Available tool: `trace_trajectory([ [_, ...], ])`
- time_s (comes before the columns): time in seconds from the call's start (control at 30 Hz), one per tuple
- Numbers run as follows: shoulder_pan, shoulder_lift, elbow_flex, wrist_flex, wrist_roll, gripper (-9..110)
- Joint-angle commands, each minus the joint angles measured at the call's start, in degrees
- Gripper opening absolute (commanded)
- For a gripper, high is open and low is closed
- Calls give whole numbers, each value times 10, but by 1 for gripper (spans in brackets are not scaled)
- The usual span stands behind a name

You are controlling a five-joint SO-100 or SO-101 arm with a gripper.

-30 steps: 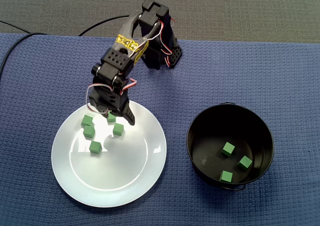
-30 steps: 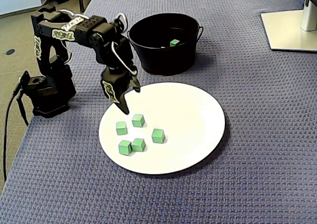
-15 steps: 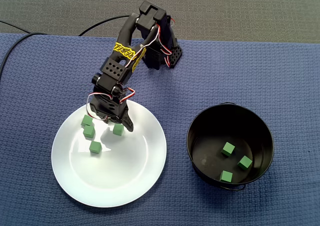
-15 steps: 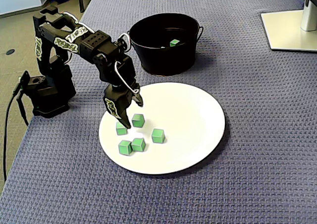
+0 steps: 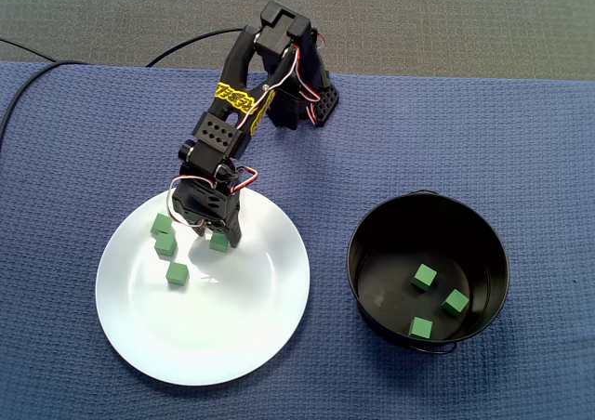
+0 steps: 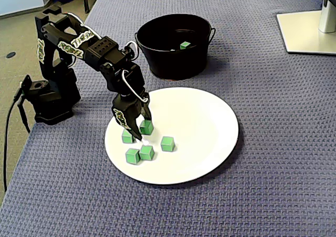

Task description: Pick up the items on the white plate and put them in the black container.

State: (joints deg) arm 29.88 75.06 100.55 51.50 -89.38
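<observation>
The green cube (image 6: 146, 127) nearest the black container (image 6: 173, 64) sits on the white plate (image 6: 210, 142), straddled by the part-open jaws. The grasp seems in hand; next the jaws must close squarely without nudging the neighbouring cube (image 6: 126, 138). A second ago they hung higher, over the plate; the cubes lie unmoved.

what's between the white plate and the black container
Only bare blue cloth; the fixed view looking down shows a strip of it separating the white plate from the black container.
</observation>
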Motion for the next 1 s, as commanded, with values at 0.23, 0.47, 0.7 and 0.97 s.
trace_trajectory([
  [0.23,-20,40,33,-55,47,0],
  [0.47,-50,130,-47,-4,221,0],
  [0.7,-56,353,-203,59,504,0],
  [0.97,-298,446,-514,292,671,0],
])
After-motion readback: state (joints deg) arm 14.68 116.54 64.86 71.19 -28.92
